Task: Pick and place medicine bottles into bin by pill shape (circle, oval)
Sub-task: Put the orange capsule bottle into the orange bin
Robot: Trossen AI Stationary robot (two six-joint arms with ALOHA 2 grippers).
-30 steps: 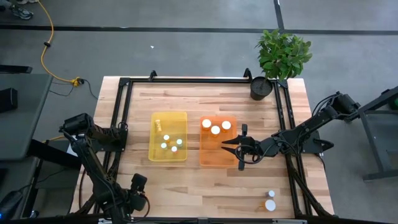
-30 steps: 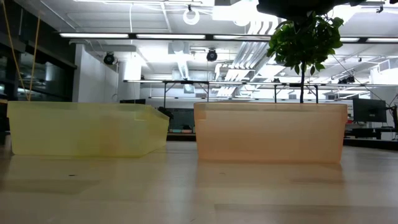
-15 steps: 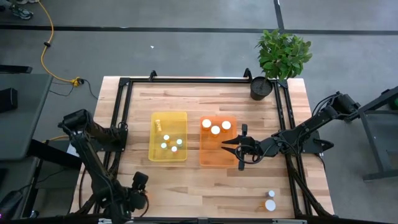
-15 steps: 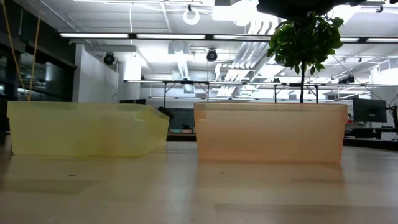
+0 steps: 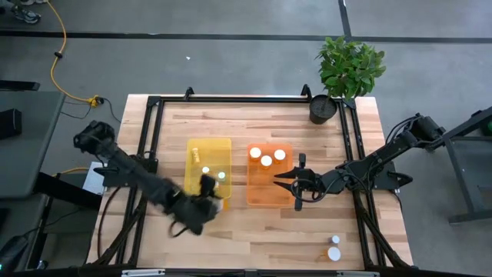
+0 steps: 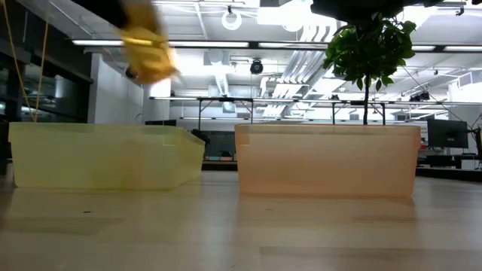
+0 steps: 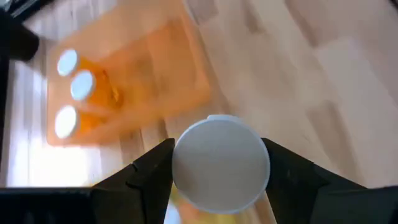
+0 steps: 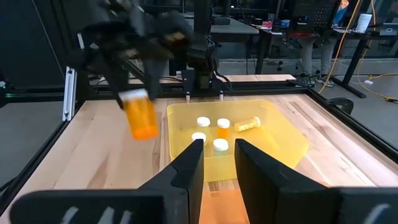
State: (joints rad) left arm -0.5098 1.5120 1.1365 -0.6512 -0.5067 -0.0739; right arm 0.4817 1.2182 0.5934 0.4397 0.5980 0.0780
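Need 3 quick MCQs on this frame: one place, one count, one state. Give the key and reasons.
1. Where do the two loose bottles stand?
A. in the yellow bin
B. on the table, right arm's side
C. beside the plant pot

2. How many white caps show in the orange bin?
A. one
B. three
C. six

3. What is the left gripper doing?
A. open, empty
B. parked off the table
C. shut on an amber bottle

Key: B, they stand on bare wood. B, three caps show from above. C, the bottle sits between its fingers.
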